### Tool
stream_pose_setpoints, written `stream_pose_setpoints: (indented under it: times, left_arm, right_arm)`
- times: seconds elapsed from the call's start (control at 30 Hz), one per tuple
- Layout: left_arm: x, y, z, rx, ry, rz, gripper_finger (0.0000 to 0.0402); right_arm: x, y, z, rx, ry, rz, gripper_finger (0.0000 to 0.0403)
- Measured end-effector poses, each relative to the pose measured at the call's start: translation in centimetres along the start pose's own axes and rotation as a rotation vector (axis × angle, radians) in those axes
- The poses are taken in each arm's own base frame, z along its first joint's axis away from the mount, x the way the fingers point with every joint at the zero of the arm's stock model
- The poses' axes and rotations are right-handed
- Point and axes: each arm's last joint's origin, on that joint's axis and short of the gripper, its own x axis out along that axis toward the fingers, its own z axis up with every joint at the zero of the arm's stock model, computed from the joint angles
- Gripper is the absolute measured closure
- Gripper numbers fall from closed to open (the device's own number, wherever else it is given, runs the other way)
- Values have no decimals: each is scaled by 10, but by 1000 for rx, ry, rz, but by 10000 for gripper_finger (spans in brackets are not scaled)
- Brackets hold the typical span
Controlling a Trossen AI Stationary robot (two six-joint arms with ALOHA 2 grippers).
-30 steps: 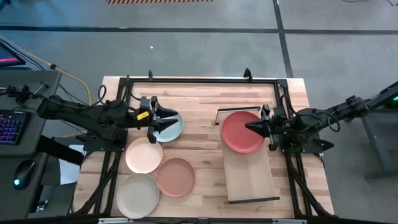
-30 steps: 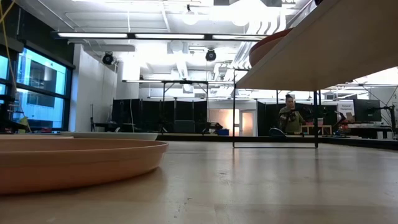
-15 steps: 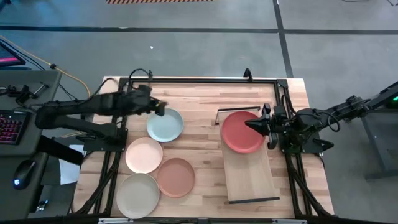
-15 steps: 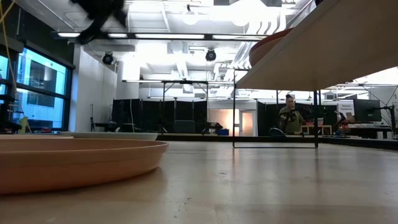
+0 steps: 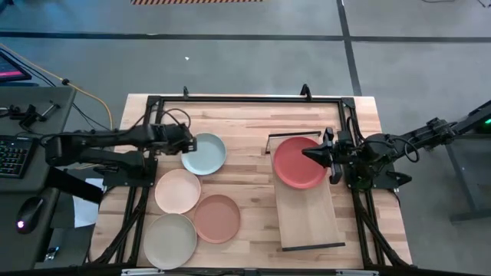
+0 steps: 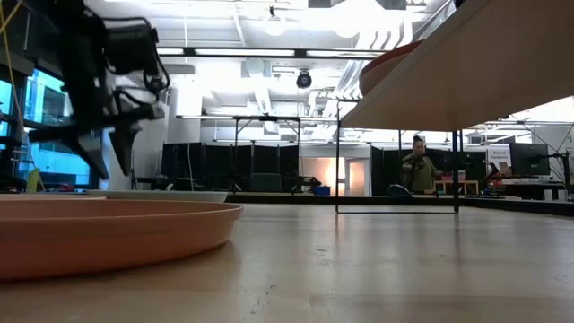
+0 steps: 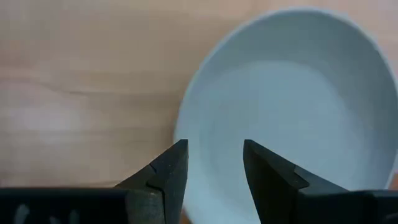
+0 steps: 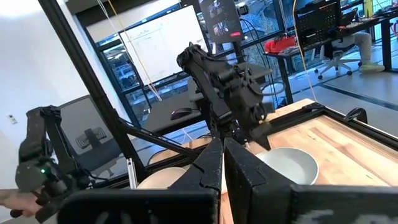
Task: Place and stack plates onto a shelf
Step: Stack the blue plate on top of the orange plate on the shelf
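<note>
Now the left gripper (image 5: 187,143) hangs at the left rim of the pale blue-grey plate (image 5: 204,153), toward the far left part of the table (image 5: 245,123). Left wrist view: its two dark fingers (image 7: 163,177) stand a modest gap apart, nothing between them, with the plate's near rim under and just ahead of the tips. Gap looks wide enough to straddle the rim, not the plate.

Key relation: plate lies to the gripper's right, toward the table's middle; a round plate has no long axis, so the approach is set by which rim is nearest, and that is the left rim. Left arm is clearly the nearer one.

Right gripper (image 5: 313,156) sits over the far end of the shelf (image 5: 307,215) at the right side of the table, fingers pressed together, at the right edge of the red plate (image 5: 295,162) resting there. I cannot tell whether it pinches that rim.

Peach plate (image 5: 177,191), terracotta plate (image 5: 216,218) and sage-cream plate (image 5: 169,240) lie toward the near left corner, none on the shelf. Judgement: one plate placed, the blue-grey plate is next.
</note>
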Motion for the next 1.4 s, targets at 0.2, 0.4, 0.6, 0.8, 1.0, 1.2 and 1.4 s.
stream_pose_setpoints:
  times: [0.2,0.4,0.6,0.8,1.0,1.2,1.4]
  left_arm:
    - [16,11,-6,-63,5,9,257]
    - [16,11,-6,-65,6,-7,257]
    - [8,4,-3,-39,-12,-73,257]
    - [-6,9,3,-18,-135,79,257]
    - [-5,11,3,-37,-168,135,257]
    - [7,9,2,-21,-139,202,257]
    - [23,5,-1,-3,-77,276,257]
  right_arm:
    - [0,0,0,4,0,0,403]
    - [0,0,0,4,0,0,403]
    - [0,-1,-1,0,3,-19,403]
    - [0,-2,-2,-5,4,-49,403]
    - [0,-2,-2,-8,10,-51,403]
    - [0,-2,-2,-10,13,-52,403]
    - [0,-3,-4,-16,26,-56,403]
